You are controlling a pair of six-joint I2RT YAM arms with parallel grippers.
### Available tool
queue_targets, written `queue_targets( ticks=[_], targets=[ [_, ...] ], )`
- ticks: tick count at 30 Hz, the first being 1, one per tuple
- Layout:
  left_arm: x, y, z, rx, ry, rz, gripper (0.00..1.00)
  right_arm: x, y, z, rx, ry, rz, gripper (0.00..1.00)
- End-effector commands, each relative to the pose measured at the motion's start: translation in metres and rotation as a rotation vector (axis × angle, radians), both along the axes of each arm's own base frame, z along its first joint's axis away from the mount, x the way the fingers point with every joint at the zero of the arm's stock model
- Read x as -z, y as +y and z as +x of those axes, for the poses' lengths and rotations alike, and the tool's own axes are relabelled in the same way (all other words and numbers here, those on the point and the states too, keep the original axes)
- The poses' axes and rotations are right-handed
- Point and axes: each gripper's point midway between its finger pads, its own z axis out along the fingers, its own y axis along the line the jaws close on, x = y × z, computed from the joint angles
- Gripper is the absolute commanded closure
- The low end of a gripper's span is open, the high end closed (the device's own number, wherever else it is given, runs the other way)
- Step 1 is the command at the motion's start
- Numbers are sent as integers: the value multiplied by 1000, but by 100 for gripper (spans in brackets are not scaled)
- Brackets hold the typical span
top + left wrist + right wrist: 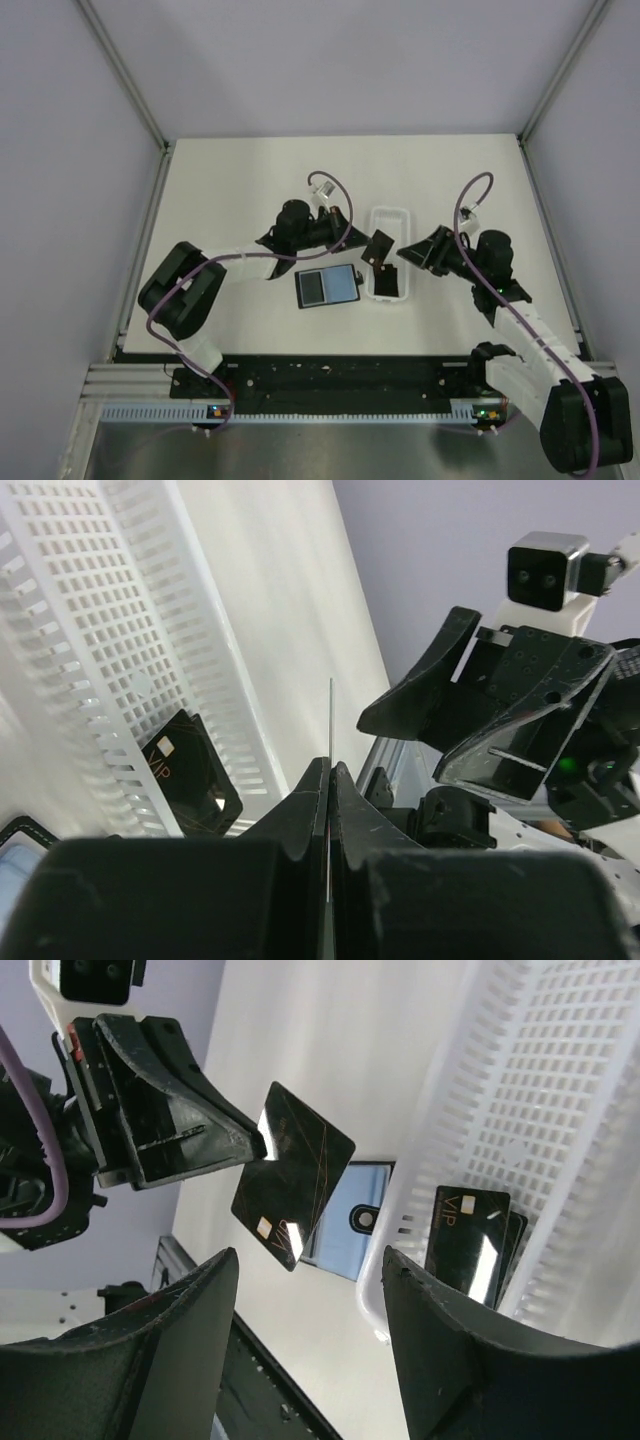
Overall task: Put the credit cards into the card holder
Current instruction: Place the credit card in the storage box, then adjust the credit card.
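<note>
**One card pinched aloft, the others in the tray**

Widest of all was the pale, flat surface [230,200]. The long white ribbed plastic tray [391,222] lay on it between the two wrists, its length running away from the arm bases. Just beside the tray's near left side lay the small black folding card holder [327,287], opened flat on the surface with its blue-grey lining facing up.

The left arm's fingers [318,790] were pressed together on one thin, nearly black rectangular credit card [380,247], gripping it by an edge. That card hung tilted in the air over the tray's left side and touched nothing else.

The right arm's fingers [205,1300] stood well apart with nothing between them. They pointed toward the held card from the other side of the tray, near it but clear of it.

More dark credit cards [468,1245] lay overlapping at the near end of the tray, the top one lettered VIP in gold.
</note>
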Motion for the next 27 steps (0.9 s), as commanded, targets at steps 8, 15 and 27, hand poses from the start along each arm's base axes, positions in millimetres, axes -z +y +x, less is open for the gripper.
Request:
queue_targets(
  ticks=[8, 15, 27],
  targets=[
    [-51, -11, -18, 30, -77, -166, 100, -38, 20, -5, -69, -107, 293, 40],
    [-56, -16, -24, 40, -78, -189, 100, -39, 20, -7, -68, -105, 324, 43],
    [-68, -20, -27, 34, -82, -238, 100, -48, 22, -9, -85, -116, 357, 59]
  ],
)
